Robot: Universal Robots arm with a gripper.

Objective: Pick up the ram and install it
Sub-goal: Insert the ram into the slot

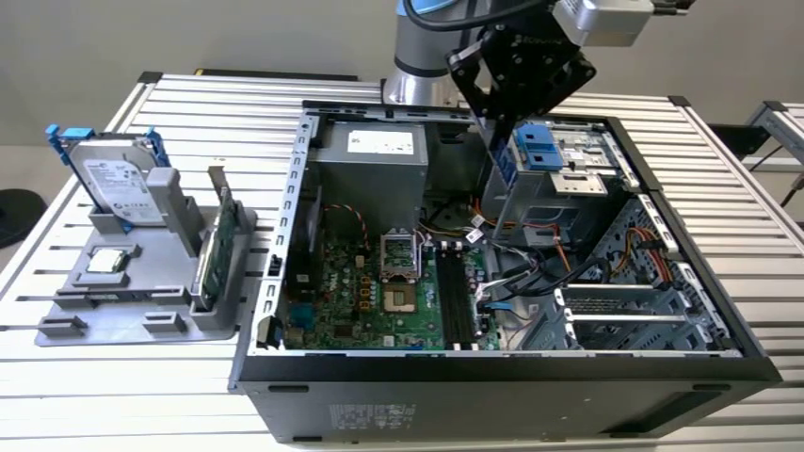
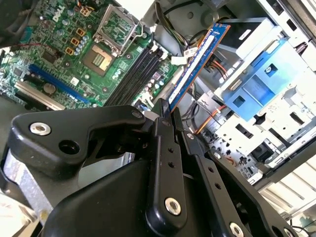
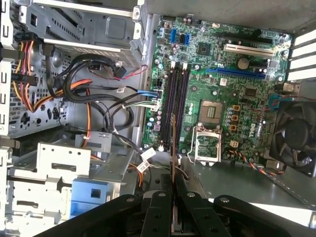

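Gripped ram (image 2: 197,61) over the memory slots (image 1: 453,292)
The gripper (image 2: 168,111) clamps it; slots between six and seven o'clock in the exterior view; any tilt risks jamming.

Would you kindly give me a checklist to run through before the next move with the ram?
1. The ram gripped by the tool: ok, clamped at one end.
2. Memory slots free: ok, they look empty.
3. The ram unseated, apart from the slots: ok.
4. The ram in line with the slots: ok, roughly parallel in the first wrist view.
5. Slot latches open: cannot tell.
6. Cables off the slots: ok, they lie beside them.
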